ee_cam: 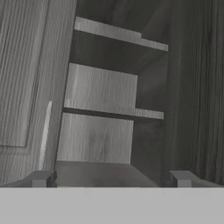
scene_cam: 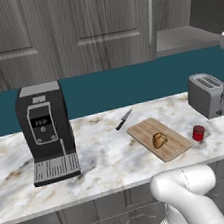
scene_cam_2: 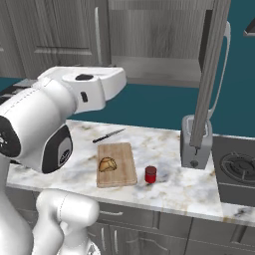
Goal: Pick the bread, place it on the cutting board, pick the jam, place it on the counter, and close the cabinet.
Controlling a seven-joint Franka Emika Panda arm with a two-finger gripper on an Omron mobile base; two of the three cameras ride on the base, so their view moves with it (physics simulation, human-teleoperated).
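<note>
Bread [scene_cam: 159, 139] is lying on the cutting board [scene_cam: 146, 130], right of centre in the left base view; in the right base view it is sitting on the board's left half, low in the middle of the frame. Jam [scene_cam: 198, 132] is standing upright on the counter [scene_cam: 105, 158], just beside the board's right edge and apart from it. A knife [scene_cam: 124, 119] is lying on the marble just above the board. A toaster [scene_cam: 206, 94] is sitting at the right edge of the left base view, a coffee machine [scene_cam: 46, 131] at the left.

Cabinet [scene_cam_2: 149, 35] is standing open: its door [scene_cam_2: 210, 69] is swinging out edge-on at the upper right of the right base view, silver handle facing right.

Gripper [ee_cam: 111, 178] is pointing into the cabinet's shelves in the hand view, fingertips [ee_cam: 40, 178] showing far apart at the bottom, spread wide, nothing between them.
</note>
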